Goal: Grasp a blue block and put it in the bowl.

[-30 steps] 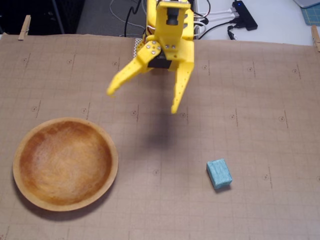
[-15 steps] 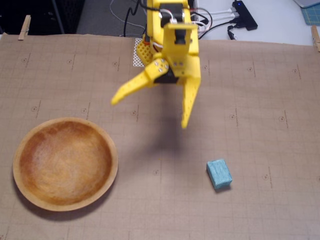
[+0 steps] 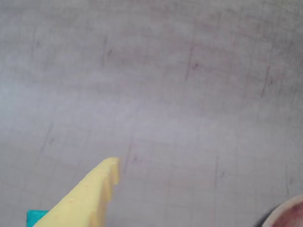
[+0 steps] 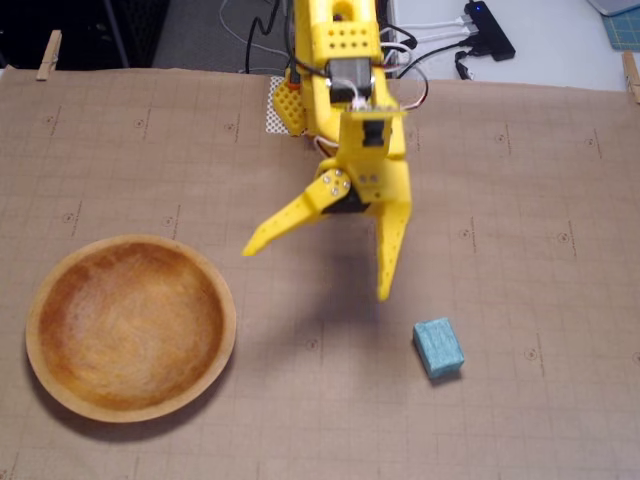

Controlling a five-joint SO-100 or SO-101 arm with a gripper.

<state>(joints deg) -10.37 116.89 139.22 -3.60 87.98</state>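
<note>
A small teal-blue block [image 4: 438, 347] lies on the brown gridded mat at the lower right of the fixed view. My yellow gripper [image 4: 315, 271] hangs open above the mat, one fingertip just up and left of the block, nothing between the fingers. The wooden bowl [image 4: 130, 326] sits empty at the lower left. In the wrist view one yellow finger [image 3: 90, 194] juts in from the bottom left, a corner of the blue block [image 3: 35, 217] shows beside it, and the bowl's rim [image 3: 286, 213] peeks in at the bottom right.
The brown gridded mat [image 4: 520, 200] covers the table. Cables and a black hub [image 4: 488, 28] lie behind its far edge. Wooden clothespins [image 4: 48, 52] clip the mat at the back corners.
The arm has reached forward and lower, carrying the open gripper down and to the right toward the blue block. Block and bowl have stayed put.
</note>
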